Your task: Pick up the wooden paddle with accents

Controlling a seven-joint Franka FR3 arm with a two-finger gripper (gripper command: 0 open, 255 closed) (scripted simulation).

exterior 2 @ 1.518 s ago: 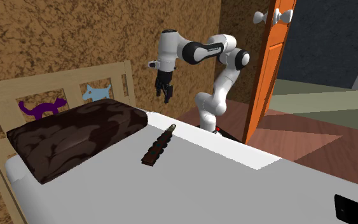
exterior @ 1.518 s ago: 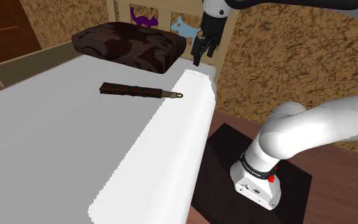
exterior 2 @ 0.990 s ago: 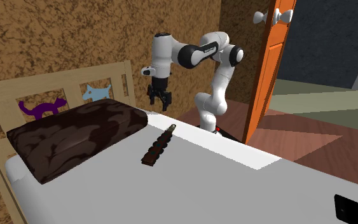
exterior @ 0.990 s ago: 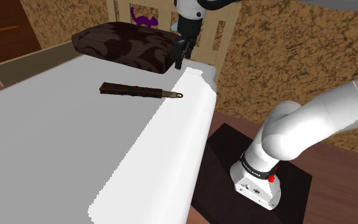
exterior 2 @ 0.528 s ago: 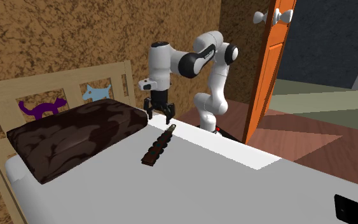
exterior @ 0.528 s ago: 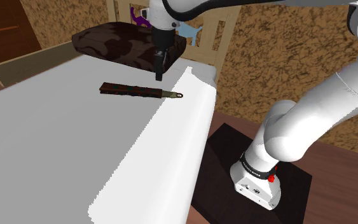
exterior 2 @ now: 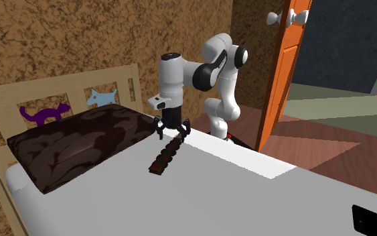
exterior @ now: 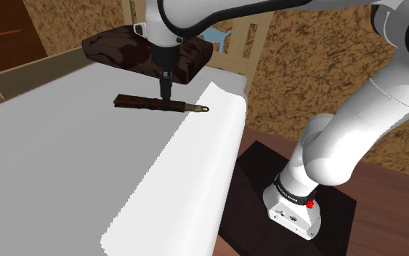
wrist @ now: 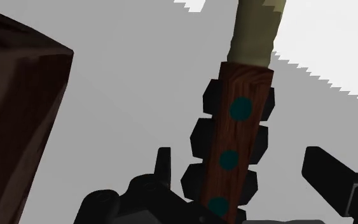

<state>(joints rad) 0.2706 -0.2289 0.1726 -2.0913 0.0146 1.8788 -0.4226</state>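
Our pincer (wrist: 242, 167) stands released, jaws astride the wooden paddle (wrist: 240, 108); we should sink lower, keep it centred between them, then clench.

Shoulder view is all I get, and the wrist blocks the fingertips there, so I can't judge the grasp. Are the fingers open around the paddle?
Observer: Yes. In the wrist view the gripper is open, with one of its fingers on each side of the paddle, neither touching it.
Operator: Which part sits between them?
Observer: The brown part with teal dots and black lobed edges. The tan handle lies beyond the fingertips.
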